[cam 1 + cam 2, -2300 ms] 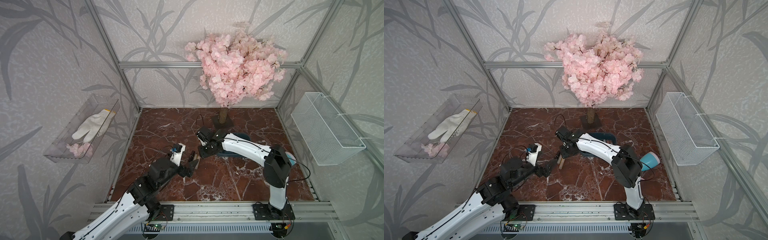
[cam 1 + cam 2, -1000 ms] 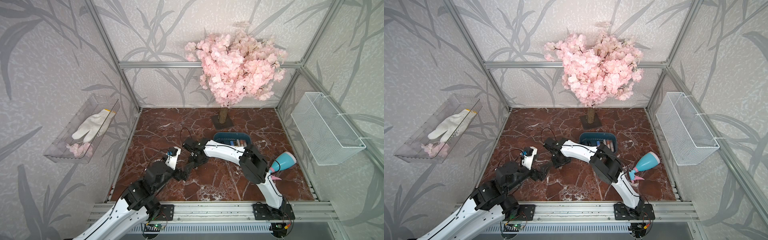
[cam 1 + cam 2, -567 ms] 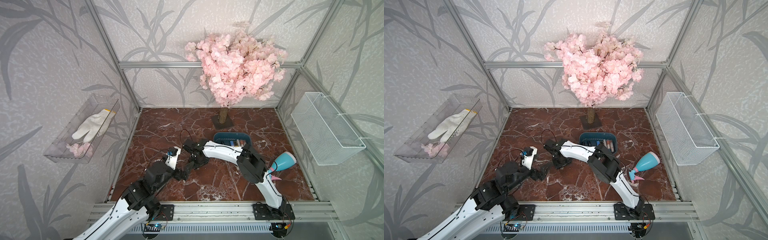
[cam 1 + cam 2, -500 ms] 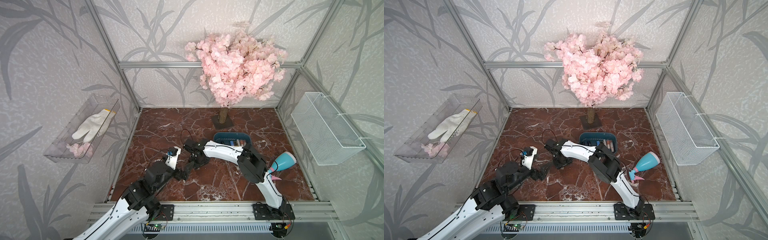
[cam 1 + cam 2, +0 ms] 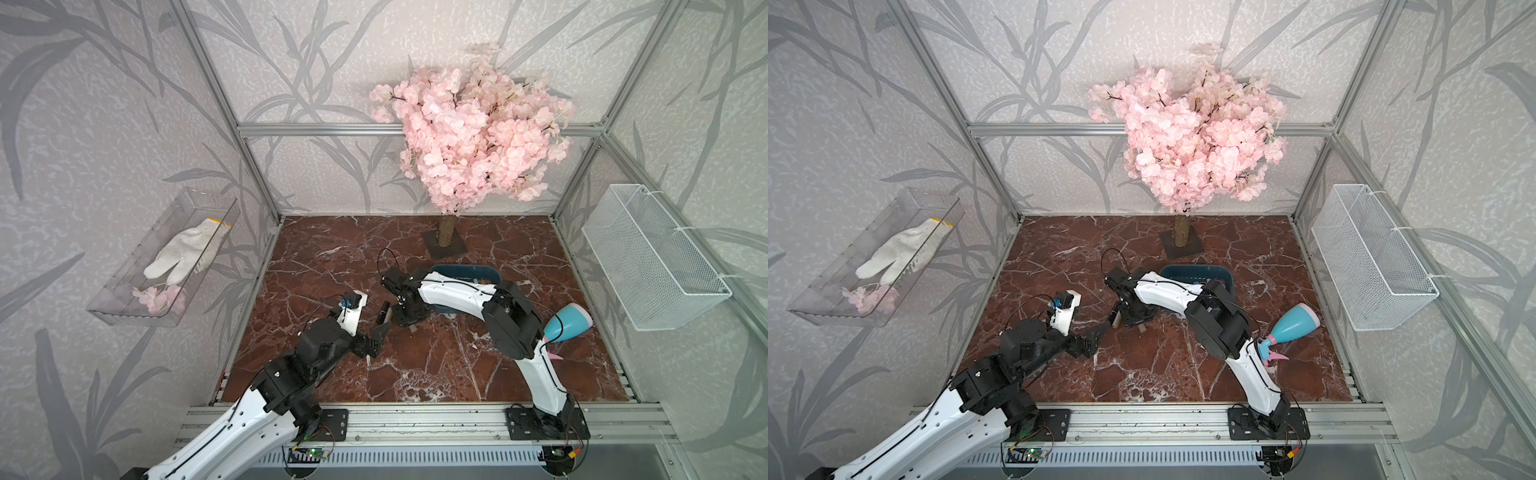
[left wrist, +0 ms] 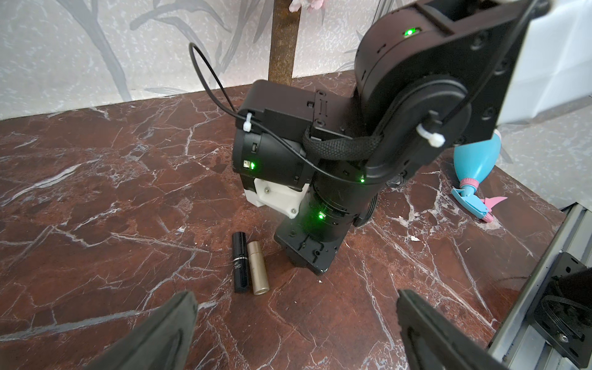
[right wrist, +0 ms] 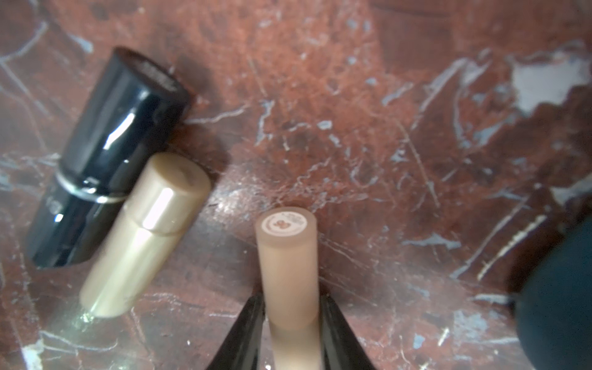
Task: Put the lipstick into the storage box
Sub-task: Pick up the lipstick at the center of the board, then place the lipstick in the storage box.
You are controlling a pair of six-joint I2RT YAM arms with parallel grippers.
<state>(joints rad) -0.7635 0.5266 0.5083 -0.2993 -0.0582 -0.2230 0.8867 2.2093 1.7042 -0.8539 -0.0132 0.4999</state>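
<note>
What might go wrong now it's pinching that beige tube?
The right gripper holds the beige lipstick near one end, so it may tilt or slip when lifted. The black lipstick and gold lipstick lie close beside it and might get nudged. The open left gripper is near; the two might bump.

A black lipstick (image 6: 239, 262) with a thin silver band and a gold lipstick (image 6: 257, 268) lie capped, side by side and touching, on the red marble tabletop (image 6: 96, 192). A matte beige lipstick (image 7: 288, 262) is pinched in the right gripper (image 7: 290, 304), with its round labelled end pointing outward, near the gold one. The dark teal storage box (image 5: 465, 269), shallow with rounded corners, sits on the marble near them, partly hidden.
</note>
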